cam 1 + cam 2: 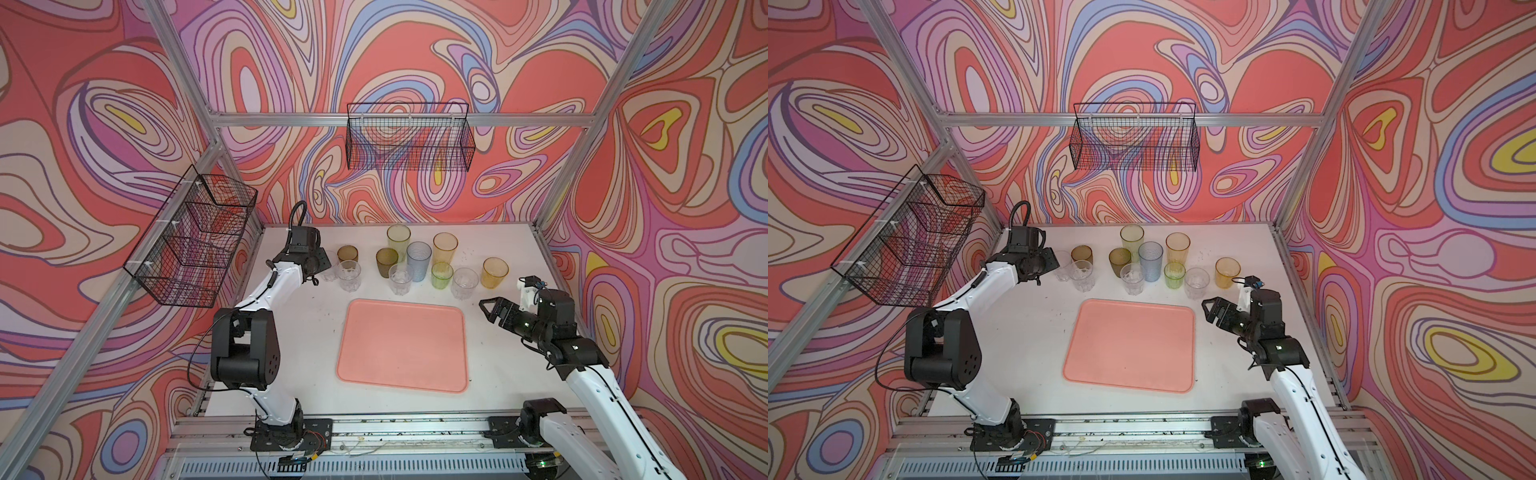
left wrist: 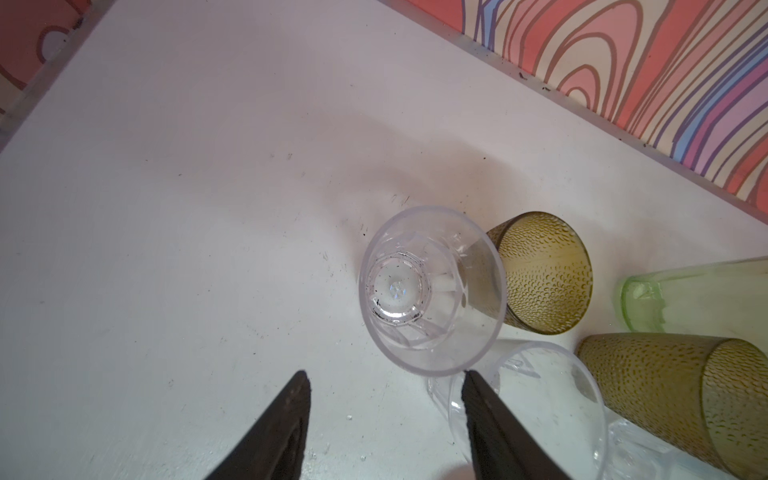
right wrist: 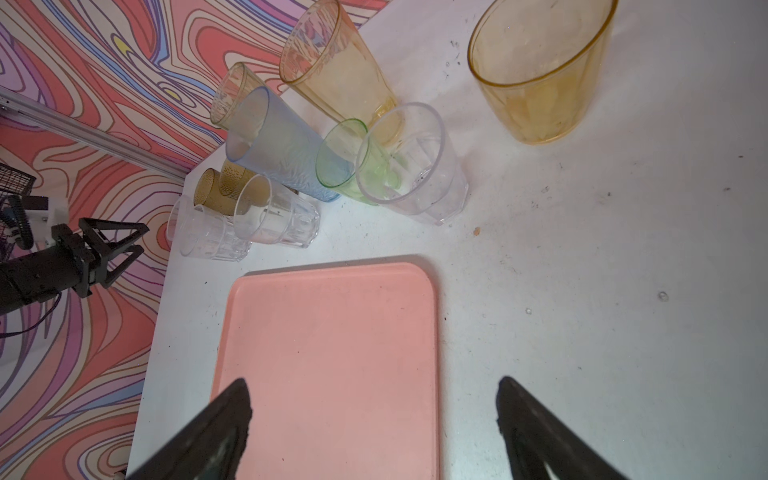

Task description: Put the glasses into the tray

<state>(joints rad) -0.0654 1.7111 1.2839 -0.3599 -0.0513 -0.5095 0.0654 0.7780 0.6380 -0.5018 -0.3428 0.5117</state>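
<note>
Your eleven translucent plastic tumblers [image 1: 419,259] all stand upright on the white tabletop [image 1: 291,332], just beyond the far edge of the flat salmon-pink rectangular plastic tray [image 1: 401,345]. None on it yet. The row runs from past the tray's far-left corner to past its far-right corner.

You've got the left gripper [image 2: 387,374] at the row's end beyond the tray's far-left corner, jaws apart w/ only bare table btwn them. One fingertip [image 2: 471,380] sits right at the rim of a short clear faceted plastic tumbler [image 2: 432,291]; can't tell if it's touching. Your left arm [image 1: 266,291] has its base near-left of the tray, elbow folded high, forearm stretched fwd, wrist tipped down.

The right gripper [image 3: 372,384] hovers just beside the tray's far-right corner, jaws spread wide, nothing in them, pointing across the tray. Your right arm [image 1: 590,382] has its base near-right of the tray, forearm angled up & inward.
</note>
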